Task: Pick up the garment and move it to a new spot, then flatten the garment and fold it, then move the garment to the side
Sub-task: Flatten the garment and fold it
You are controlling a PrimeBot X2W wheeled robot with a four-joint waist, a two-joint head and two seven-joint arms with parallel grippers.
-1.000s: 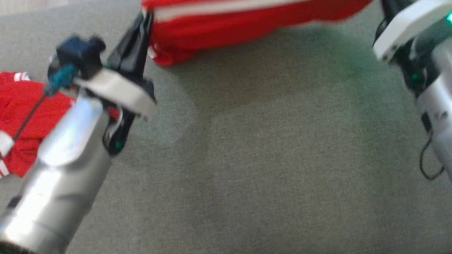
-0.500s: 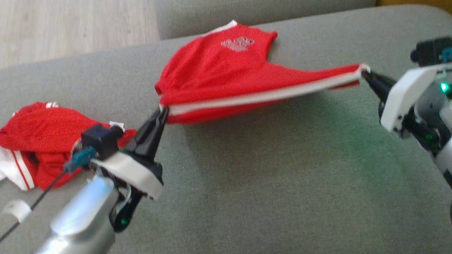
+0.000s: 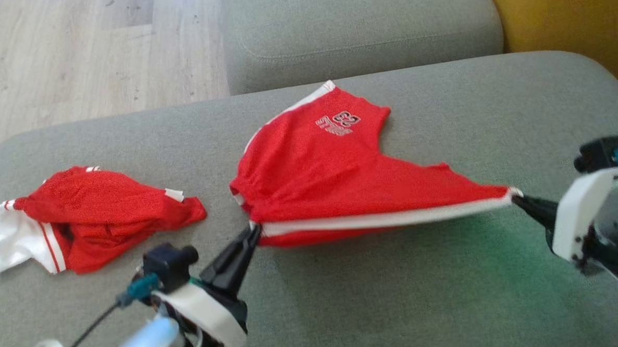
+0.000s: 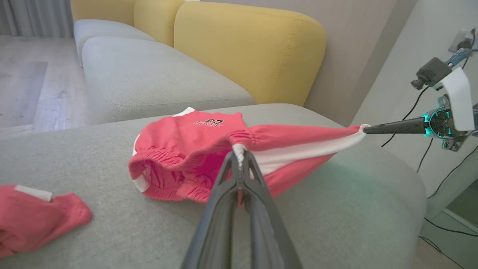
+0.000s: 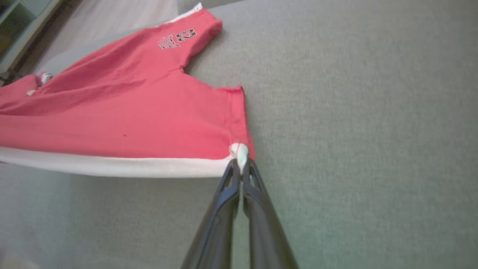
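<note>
The garment [image 3: 335, 177] is a pair of red shorts with a white side stripe and a printed logo, stretched over the grey sofa seat [image 3: 377, 295]. My left gripper [image 3: 253, 232] is shut on the waistband end of the stripe, seen close in the left wrist view [image 4: 239, 153]. My right gripper [image 3: 516, 198] is shut on the leg-hem end of the stripe [image 5: 239, 158]. The stripe edge hangs taut between them, lifted off the seat. The far leg with the logo [image 5: 175, 39] lies on the cushion.
A second red and white garment [image 3: 92, 217] lies crumpled at the left of the seat. A further grey cushion [image 3: 355, 30] and a yellow backrest [image 3: 563, 16] stand behind. Wooden floor [image 3: 74, 53] lies beyond the sofa's left edge.
The head camera has tilted, so the whole picture has shifted down. Both grippers keep their hold and the shorts stay stretched between them; more of the fabric now shows lying on the seat.
</note>
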